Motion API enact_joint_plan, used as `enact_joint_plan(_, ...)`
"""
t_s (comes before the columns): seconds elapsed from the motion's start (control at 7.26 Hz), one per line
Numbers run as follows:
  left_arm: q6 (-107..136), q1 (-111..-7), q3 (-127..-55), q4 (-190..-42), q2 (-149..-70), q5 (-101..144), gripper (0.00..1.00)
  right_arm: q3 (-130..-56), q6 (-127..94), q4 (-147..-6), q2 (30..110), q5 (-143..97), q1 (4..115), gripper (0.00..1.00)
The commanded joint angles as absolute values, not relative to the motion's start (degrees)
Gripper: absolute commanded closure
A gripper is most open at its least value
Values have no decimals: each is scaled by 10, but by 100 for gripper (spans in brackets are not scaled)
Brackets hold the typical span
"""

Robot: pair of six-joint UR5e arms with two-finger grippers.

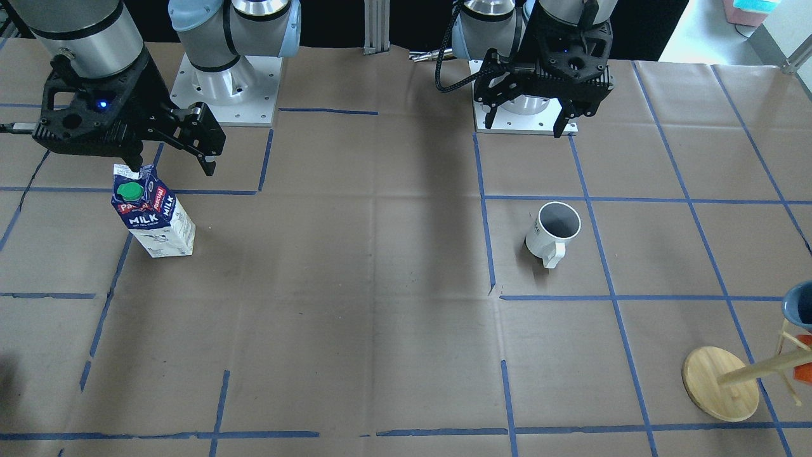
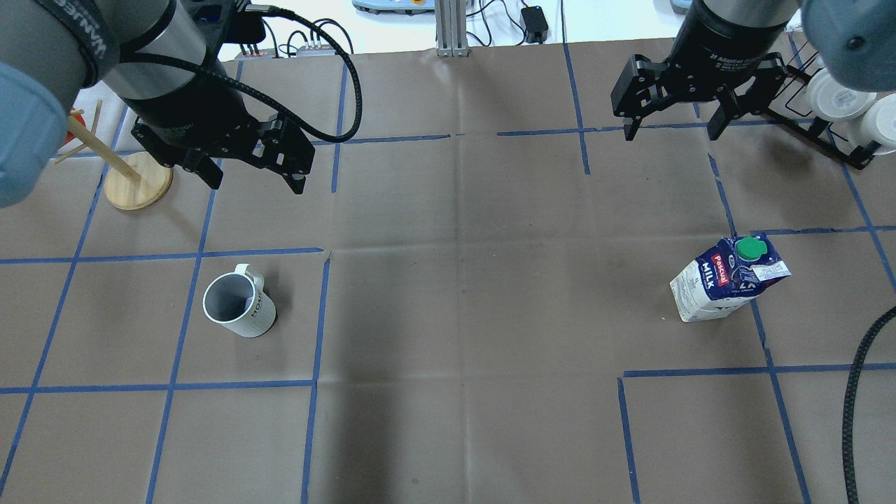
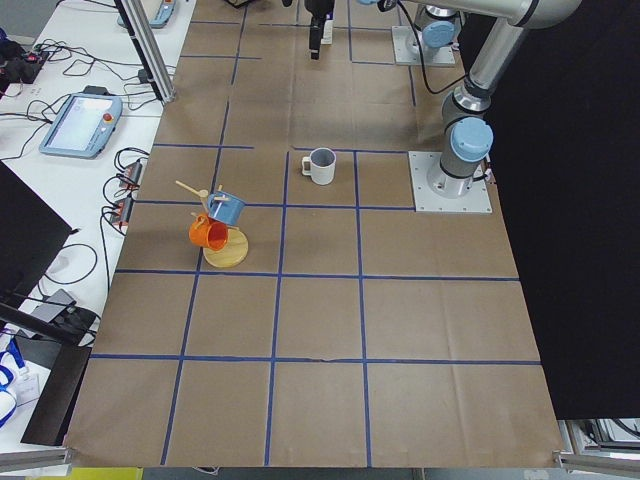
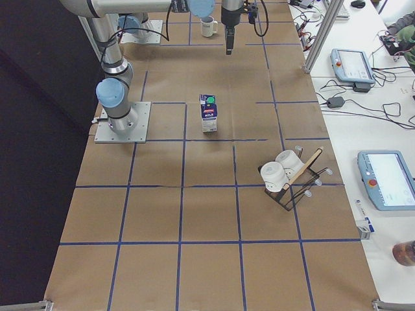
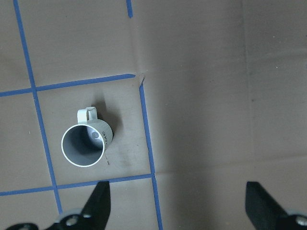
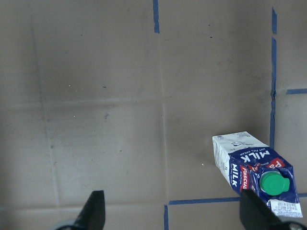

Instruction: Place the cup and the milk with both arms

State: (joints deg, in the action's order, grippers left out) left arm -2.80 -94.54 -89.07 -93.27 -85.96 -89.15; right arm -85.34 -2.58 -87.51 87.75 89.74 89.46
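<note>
Left claw [image 2: 254,178]: I see it spread wide and empty, hanging above the bench [image 2: 455,294] in the upper left of the overhead view.
Right claw [image 2: 670,131]: also wide apart with nothing in it, in the upper right of that view.
Cup [image 2: 238,305]: upright on the bench at left of centre, below the left claw, with its handle toward the top of the frame.
Milk [image 2: 728,280]: on the bench at the right, green cap up. It looks upright, though the steep angle leaves me unsure. It is well apart from the cup.
</note>
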Motion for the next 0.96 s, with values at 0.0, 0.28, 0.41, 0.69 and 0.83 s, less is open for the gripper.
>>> enact_joint_plan(0.0,-27,-940,-891,-933,-862,-892,0,-853,-33,-846,881,896,896,0)
enact_joint_plan(0.28,-32,-909,-894,-937,-860,-889,0,-854,-32,-845,880,896,896,0)
enact_joint_plan(0.41,-32,-908,-906,-938,-850,-889,0,-855,-32,-845,882,897,896,0)
enact_joint_plan(0.69,-32,-893,-948,-937,-815,-890,0,-856,-28,-845,883,896,896,0)
enact_joint_plan(0.83,-32,-881,-960,-937,-806,-889,0,-856,-26,-845,882,896,896,0)
